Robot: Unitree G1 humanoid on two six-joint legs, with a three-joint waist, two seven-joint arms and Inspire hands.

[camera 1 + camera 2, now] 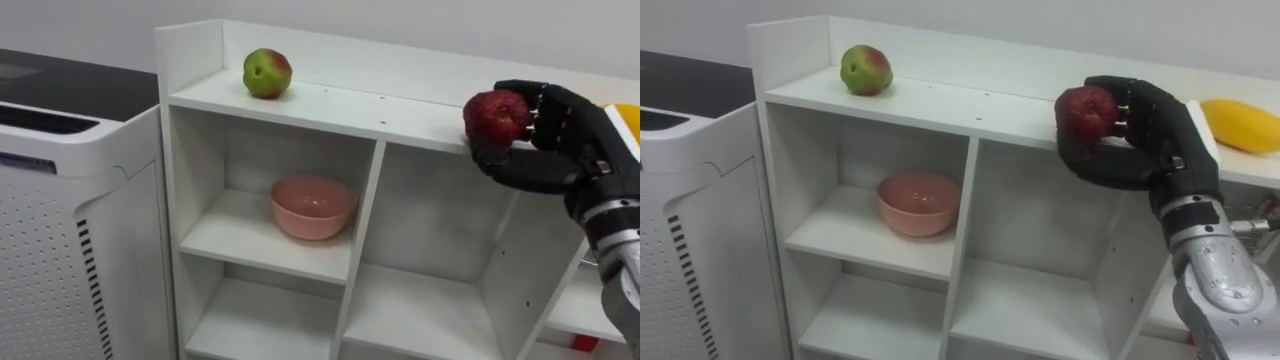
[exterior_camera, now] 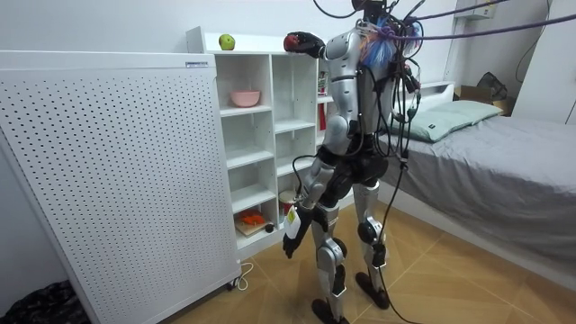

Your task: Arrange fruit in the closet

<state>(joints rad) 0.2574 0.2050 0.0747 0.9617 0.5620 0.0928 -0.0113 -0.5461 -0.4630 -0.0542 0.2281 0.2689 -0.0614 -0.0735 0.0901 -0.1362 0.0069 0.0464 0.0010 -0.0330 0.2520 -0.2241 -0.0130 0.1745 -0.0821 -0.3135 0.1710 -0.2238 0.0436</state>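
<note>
Red apple (image 1: 495,115) sits in the grasp of your robot's right hand (image 1: 545,160), dark fingers and thumb curled round it, right at the front edge of the white shelf unit's (image 1: 340,105) top board, above the upper compartment on the right of the unit's upright divider; you cannot tell whether the fruit touches the board. Along that same top board you have a green apple (image 1: 267,73) with a red blush near the unit's left end, well apart from the hand, and a yellow fruit (image 1: 1240,125) lying just beyond the hand on the other side. In the upper compartment left of the divider a pink bowl (image 1: 313,207) stands upright on its shelf. A white perforated appliance (image 1: 70,230) with a dark top stands against the unit's left side. From the room view, your robot stands upright on the wooden floor (image 2: 450,279) in front of the unit, right arm raised to the top board, left hand (image 2: 292,241) hanging by its thigh. Behind the robot, away from the unit, a bed (image 2: 504,171) with grey covers carries a pale pillow (image 2: 454,117).
</note>
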